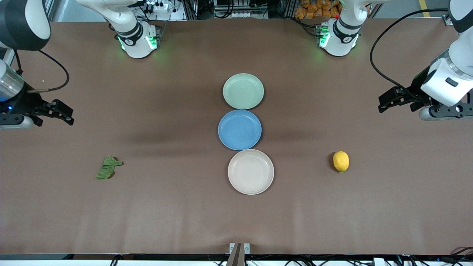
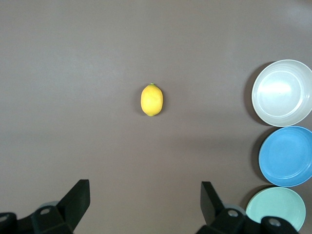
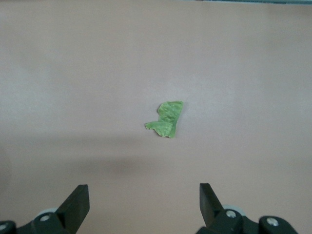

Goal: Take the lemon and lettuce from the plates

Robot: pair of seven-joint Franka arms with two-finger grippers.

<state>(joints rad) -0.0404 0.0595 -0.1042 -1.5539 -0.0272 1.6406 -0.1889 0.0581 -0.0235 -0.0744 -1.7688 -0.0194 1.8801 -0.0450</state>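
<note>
The lemon point(image 1: 341, 161) lies on the bare table toward the left arm's end, off the plates; it also shows in the left wrist view point(image 2: 152, 100). The lettuce point(image 1: 108, 167) lies on the table toward the right arm's end, also in the right wrist view point(image 3: 165, 119). The pale green plate point(image 1: 243, 91) and the beige plate point(image 1: 251, 171) are empty. My left gripper point(image 1: 384, 103) is open and empty, up over the table by the left arm's end. My right gripper point(image 1: 66, 115) is open and empty, up over the right arm's end.
An empty blue plate point(image 1: 240, 129) sits between the pale green and beige plates in a row at the table's middle. The three plates also show in the left wrist view, the beige plate point(image 2: 282, 92) among them. The arm bases stand along the table's edge farthest from the front camera.
</note>
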